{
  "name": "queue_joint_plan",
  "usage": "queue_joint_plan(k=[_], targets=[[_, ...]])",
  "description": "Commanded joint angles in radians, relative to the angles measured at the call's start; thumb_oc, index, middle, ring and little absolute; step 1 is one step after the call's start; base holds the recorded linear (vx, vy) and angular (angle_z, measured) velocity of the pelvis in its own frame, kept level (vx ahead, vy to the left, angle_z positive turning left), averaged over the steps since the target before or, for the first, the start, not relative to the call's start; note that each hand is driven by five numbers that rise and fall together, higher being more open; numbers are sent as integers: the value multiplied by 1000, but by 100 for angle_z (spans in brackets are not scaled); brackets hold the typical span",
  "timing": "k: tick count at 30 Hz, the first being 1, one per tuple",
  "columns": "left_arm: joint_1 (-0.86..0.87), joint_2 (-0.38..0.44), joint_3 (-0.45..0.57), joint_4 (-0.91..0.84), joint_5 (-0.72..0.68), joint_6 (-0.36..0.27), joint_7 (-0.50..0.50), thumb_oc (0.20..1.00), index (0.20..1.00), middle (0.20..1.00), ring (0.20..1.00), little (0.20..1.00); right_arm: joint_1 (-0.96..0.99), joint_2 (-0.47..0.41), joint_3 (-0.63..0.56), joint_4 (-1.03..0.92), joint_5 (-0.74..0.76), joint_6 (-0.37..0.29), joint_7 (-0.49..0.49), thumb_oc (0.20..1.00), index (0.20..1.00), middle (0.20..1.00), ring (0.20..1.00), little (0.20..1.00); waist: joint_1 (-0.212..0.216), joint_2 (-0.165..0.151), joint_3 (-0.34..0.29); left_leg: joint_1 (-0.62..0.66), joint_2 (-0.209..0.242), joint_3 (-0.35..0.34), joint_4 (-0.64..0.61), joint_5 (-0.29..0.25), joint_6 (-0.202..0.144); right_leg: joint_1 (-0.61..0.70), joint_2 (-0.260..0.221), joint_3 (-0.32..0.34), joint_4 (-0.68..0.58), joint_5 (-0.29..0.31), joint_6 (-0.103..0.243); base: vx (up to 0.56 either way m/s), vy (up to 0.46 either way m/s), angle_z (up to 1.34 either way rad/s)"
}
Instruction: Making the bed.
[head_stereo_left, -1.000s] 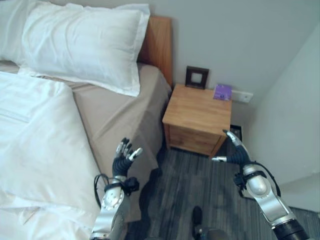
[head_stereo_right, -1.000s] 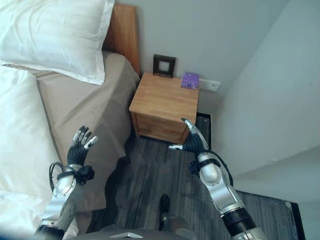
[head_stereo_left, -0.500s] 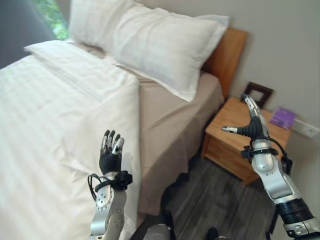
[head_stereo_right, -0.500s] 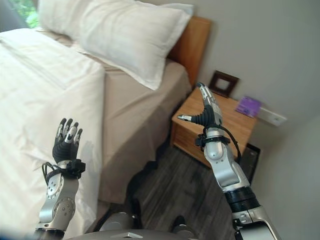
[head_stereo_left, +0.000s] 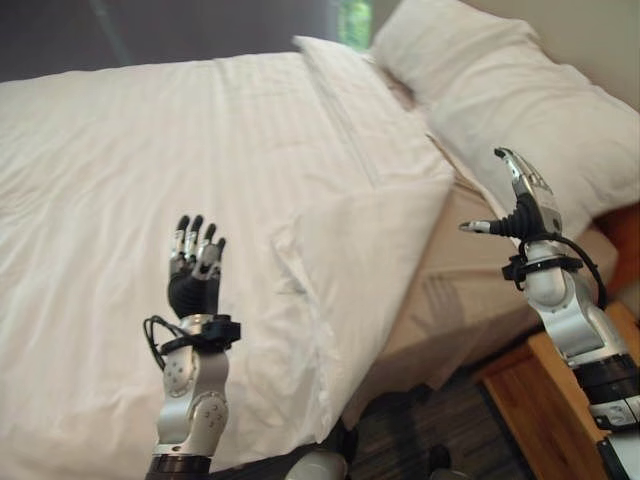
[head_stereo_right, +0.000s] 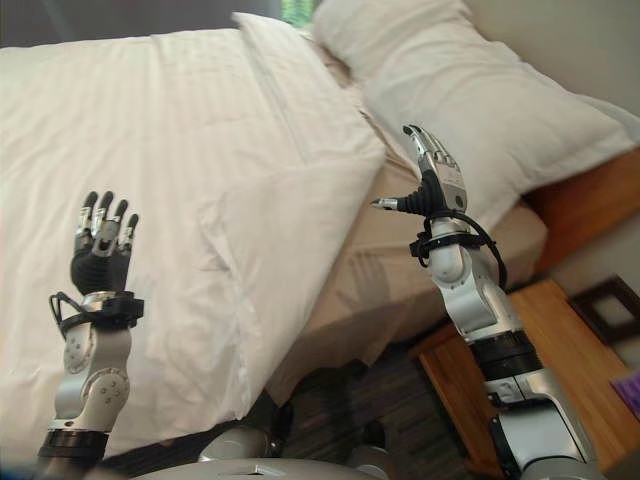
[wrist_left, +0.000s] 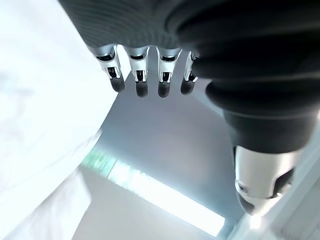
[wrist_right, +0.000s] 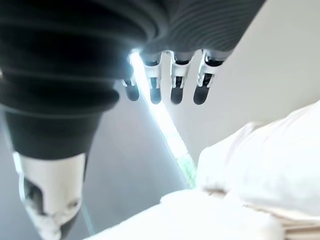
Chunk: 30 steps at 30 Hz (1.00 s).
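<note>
A white striped duvet (head_stereo_left: 200, 150) covers most of the bed, its near corner (head_stereo_left: 330, 300) hanging over the side. The beige sheet (head_stereo_left: 460, 270) lies bare beside it toward the head. White pillows (head_stereo_left: 520, 110) rest at the head of the bed. My left hand (head_stereo_left: 193, 290) is raised above the duvet's near part, fingers (wrist_left: 140, 82) straight and holding nothing. My right hand (head_stereo_left: 525, 210) is raised over the bare sheet, fingers (wrist_right: 175, 87) straight, thumb out, touching nothing.
A wooden nightstand (head_stereo_right: 545, 360) stands at the lower right beside the bed, with a dark picture frame (head_stereo_right: 605, 305) on it. The wooden headboard (head_stereo_right: 575, 205) runs behind the pillows. Dark floor (head_stereo_left: 420, 440) shows below the bed's edge.
The camera has swung left, from the nightstand and wall onto the bed. Both hands stay raised and open; the right hand now shows over the bed instead of the nightstand.
</note>
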<state>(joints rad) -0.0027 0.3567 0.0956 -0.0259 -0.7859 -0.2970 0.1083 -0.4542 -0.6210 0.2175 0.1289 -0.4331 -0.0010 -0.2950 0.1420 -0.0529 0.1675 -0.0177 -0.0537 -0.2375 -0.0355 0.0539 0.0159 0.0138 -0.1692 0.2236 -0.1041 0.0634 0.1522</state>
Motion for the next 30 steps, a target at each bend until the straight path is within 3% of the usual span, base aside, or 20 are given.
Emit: queue_joint_plan(k=[1, 2, 4, 6, 7, 8, 10, 12, 13, 14, 15, 16, 17, 18, 19, 20, 21, 24, 26, 30], targets=[[76, 18, 32, -99, -10, -50, 10, 1000, 1000, 1000, 1000, 1000, -197, 22, 79, -6, -26, -22, -9, 1000, 1000, 1000, 1000, 1000, 43, -54, -48, 39, 262, 73, -52, -23, -175, 0, -44, -113, 18, -34, 15, 74, -607, 4], [94, -7, 42, -78, -23, -49, 24, 1000, 1000, 1000, 1000, 1000, -254, 22, 127, 7, -35, -31, -10, 1000, 1000, 1000, 1000, 1000, 61, -40, -47, 2, 301, 70, -52, 32, -205, 12, -4, -151, 17, -57, -9, 23, -424, -1], [99, -24, 47, -76, -29, -52, 29, 1000, 1000, 1000, 1000, 1000, -279, 16, 144, 22, -33, -34, -12, 1000, 1000, 1000, 1000, 1000, 59, -31, -47, -31, 315, 65, -52, 66, -219, 17, 11, -187, 17, -72, -22, -49, -317, 16], [81, -52, 34, -52, -44, -50, 39, 1000, 1000, 1000, 1000, 1000, -307, -32, 157, 54, -16, -33, -20, 1000, 1000, 1000, 1000, 1000, 59, -21, -21, -111, 340, 175, -52, 186, -219, 39, 21, -271, 17, -109, -40, -176, -369, 70], [77, -56, 16, -41, -73, -29, 27, 1000, 1000, 1000, 1000, 1000, -298, -37, 182, 76, -9, -13, -13, 1000, 1000, 1000, 1000, 1000, 33, -42, -5, -74, 342, 371, -48, 125, -154, 50, 19, -354, 17, -118, -51, -176, -343, 190], [77, -56, 16, -41, -74, -29, 27, 1000, 1000, 1000, 1000, 1000, -300, -36, 183, 77, -9, -13, -13, 1000, 1000, 1000, 1000, 1000, 34, -43, -4, -73, 342, 374, -50, 128, -153, 48, 19, -352, 17, -116, -50, -182, -378, 219], [104, -56, 4, -36, -79, -3, 12, 1000, 1000, 1000, 1000, 1000, -290, -31, 193, 80, -18, 6, 4, 1000, 1000, 1000, 1000, 1000, 20, -53, 8, -57, 302, 456, 83, 40, -127, 44, 16, -407, 17, -102, -66, -169, -227, 117], [120, -57, -4, -32, -79, 22, -10, 1000, 1000, 1000, 1000, 1000, -274, -17, 187, 81, -20, 11, 14, 1000, 1000, 1000, 1000, 1000, 14, -60, 23, -96, 251, 445, 309, -49, -114, 40, 10, -462, 17, -95, -96, -161, -208, 34], [120, -58, -8, -26, -79, 27, -14, 1000, 1000, 1000, 1000, 1000, -268, -10, 183, 92, -12, 15, 16, 1000, 1000, 1000, 1000, 1000, 9, -59, 21, -93, 232, 442, 346, -92, -111, 36, 9, -491, 17, -95, -102, -92, -132, 100], [126, -58, -11, -19, -83, 28, -9, 1000, 1000, 1000, 1000, 1000, -250, -4, 182, 97, -3, 17, 20, 1000, 1000, 1000, 1000, 1000, 3, -54, 23, -77, 225, 450, 359, -115, -108, 41, 13, -524, 17, -103, -104, -6, -49, 118], [135, -52, -26, -18, -81, 45, -23, 1000, 1000, 1000, 1000, 1000, -245, -12, 174, 125, -4, 25, 28, 1000, 1000, 1000, 1000, 1000, -2, -50, 15, -21, 200, 476, 265, -163, -86, 47, 16, -557, 18, -99, -95, 47, 42, 146], [148, -40, -33, -19, -65, 68, -28, 1000, 1000, 1000, 1000, 1000, -219, -17, 152, 180, 2, 34, 35, 1000, 1000, 1000, 1000, 1000, -1, -43, 7, 29, 164, 449, 165, -163, -64, 29, 23, -587, 96, -87, -83, 66, 74, 114], [148, -40, -33, -20, -64, 68, -27, 1000, 1000, 1000, 1000, 1000, -219, -17, 152, 181, 2, 33, 34, 1000, 1000, 1000, 1000, 1000, -3, -43, 6, 31, 162, 448, 159, -160, -63, 28, 21, -588, 101, -90, -82, 4, 125, 143], [134, -8, -53, -4, -59, 67, -32, 1000, 1000, 1000, 1000, 1000, -203, -15, 126, 253, 37, 35, 25, 1000, 1000, 1000, 1000, 1000, -19, -38, 29, 52, 147, 401, 91, -150, -45, -66, 1, -574, 285, -40, -30, -21, 77, 116], [133, -7, -53, -3, -59, 67, -32, 1000, 1000, 1000, 1000, 1000, -204, -15, 126, 254, 38, 34, 25, 1000, 1000, 1000, 1000, 1000, -20, -40, 28, 49, 145, 400, 90, -149, -43, -71, -3, -573, 292, -43, -28, -69, 71, 117], [118, 5, -59, 6, -61, 63, -29, 1000, 1000, 1000, 1000, 1000, -200, -30, 106, 288, 49, 46, 18, 1000, 1000, 1000, 1000, 1000, -32, -39, 48, 47, 140, 366, 83, -143, -37, -126, 2, -508, 360, 1, 22, -88, 10, 90], [109, 12, -70, 12, -60, 58, -31, 1000, 1000, 1000, 1000, 1000, -198, -42, 97, 313, 54, 49, 9, 1000, 1000, 1000, 1000, 1000, -36, -32, 56, 43, 139, 341, 71, -135, -33, -157, 23, -440, 391, -3, 42, -105, -2, 106], [104, 17, -100, 19, -75, 57, -62, 1000, 1000, 1000, 1000, 1000, -150, -64, 43, 363, 85, 59, -20, 1000, 1000, 1000, 1000, 1000, -32, -4, 57, 32, 137, 254, 19, -106, -40, -154, 42, -299, 283, -64, 1, 27, -54, 101], [115, 16, -107, 28, -79, 61, -66, 1000, 1000, 1000, 1000, 1000, -120, -60, 14, 358, 107, 59, -34, 1000, 1000, 1000, 1000, 1000, -31, 2, 58, 36, 133, 204, -1, -98, -45, -126, 29, -225, 188, -60, -18, 97, -128, 58], [178, -14, -81, 42, -69, 74, -44, 1000, 1000, 1000, 1000, 1000, -140, -58, 19, 376, 80, 71, -54, 1000, 1000, 1000, 1000, 1000, 3, -10, 26, 47, 132, 197, -45, -82, -63, -50, -2, -268, 30, -18, -15, 74, -198, 68]])
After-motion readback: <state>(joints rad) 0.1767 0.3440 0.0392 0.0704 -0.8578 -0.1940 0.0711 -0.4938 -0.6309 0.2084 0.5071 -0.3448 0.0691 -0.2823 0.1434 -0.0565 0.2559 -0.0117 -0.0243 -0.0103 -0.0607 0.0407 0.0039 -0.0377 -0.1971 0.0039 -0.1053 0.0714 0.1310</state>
